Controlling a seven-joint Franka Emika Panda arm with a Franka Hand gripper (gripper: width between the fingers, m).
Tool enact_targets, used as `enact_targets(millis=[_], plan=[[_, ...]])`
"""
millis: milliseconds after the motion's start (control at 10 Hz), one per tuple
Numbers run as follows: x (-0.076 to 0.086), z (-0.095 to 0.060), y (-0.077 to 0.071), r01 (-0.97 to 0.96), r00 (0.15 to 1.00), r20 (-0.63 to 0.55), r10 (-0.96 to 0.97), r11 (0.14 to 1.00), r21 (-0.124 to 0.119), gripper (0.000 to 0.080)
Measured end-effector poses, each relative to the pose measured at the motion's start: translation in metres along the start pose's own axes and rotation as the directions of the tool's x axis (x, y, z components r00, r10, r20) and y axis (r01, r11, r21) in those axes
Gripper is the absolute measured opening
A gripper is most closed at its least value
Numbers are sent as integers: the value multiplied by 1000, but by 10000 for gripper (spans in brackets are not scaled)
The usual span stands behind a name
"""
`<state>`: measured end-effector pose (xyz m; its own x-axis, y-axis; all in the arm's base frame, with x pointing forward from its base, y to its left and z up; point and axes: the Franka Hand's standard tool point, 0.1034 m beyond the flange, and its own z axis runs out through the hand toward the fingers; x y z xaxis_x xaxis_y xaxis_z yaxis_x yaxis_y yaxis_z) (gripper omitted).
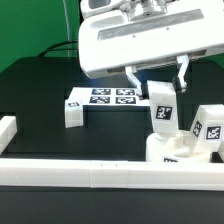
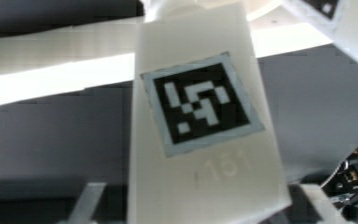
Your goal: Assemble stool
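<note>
Gripper [image 1: 158,84] is closed on an upright leg block [image 1: 161,108], tag facing the wrist camera, just above the round seat [image 1: 168,150]. I judge the step as leg insertion. Next I must align it with a socket and press straight down. Second leg [image 1: 207,128] looks seated already; third leg [image 1: 73,108] lies beside the marker board [image 1: 112,96].

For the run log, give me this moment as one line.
gripper: shut on leg block | leg block: over seat | loose leg block: beside marker board
</note>
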<state>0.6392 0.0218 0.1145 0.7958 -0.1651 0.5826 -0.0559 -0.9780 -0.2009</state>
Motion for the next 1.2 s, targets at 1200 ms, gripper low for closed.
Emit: enact_targets(millis=[1200], plan=[[-9, 9, -3, -17, 1000, 17, 17, 1000, 2, 327]])
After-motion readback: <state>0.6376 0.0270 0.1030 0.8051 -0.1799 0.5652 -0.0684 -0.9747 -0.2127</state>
